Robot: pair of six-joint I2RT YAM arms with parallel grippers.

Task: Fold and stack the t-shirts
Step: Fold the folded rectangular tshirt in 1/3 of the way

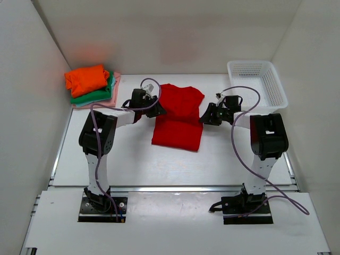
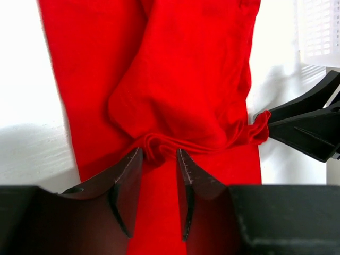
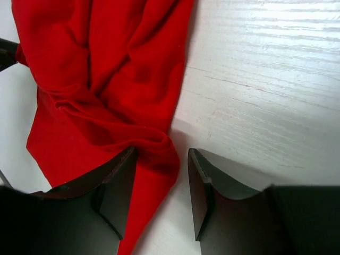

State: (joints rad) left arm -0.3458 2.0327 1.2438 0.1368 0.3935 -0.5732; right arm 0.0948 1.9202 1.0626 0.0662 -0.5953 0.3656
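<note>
The large red t-shirt (image 1: 178, 114) lies partly folded at the table's middle. My left gripper (image 1: 158, 110) sits at its left edge and my right gripper (image 1: 204, 118) at its right edge. In the left wrist view the jaws (image 2: 159, 154) stand apart, with a bunched ridge of the red shirt (image 2: 180, 79) at their tips. In the right wrist view the jaws (image 3: 162, 154) stand apart over the edge of the red shirt (image 3: 106, 69), one finger over cloth and one over bare table. Folded orange (image 1: 86, 78), green (image 1: 98, 94) and pale pink (image 1: 116, 79) shirts are stacked at the back left.
A white mesh basket (image 1: 256, 84) stands at the back right. White walls close in the table on the left, the back and the right. The right gripper's black fingers (image 2: 308, 125) show at the right of the left wrist view.
</note>
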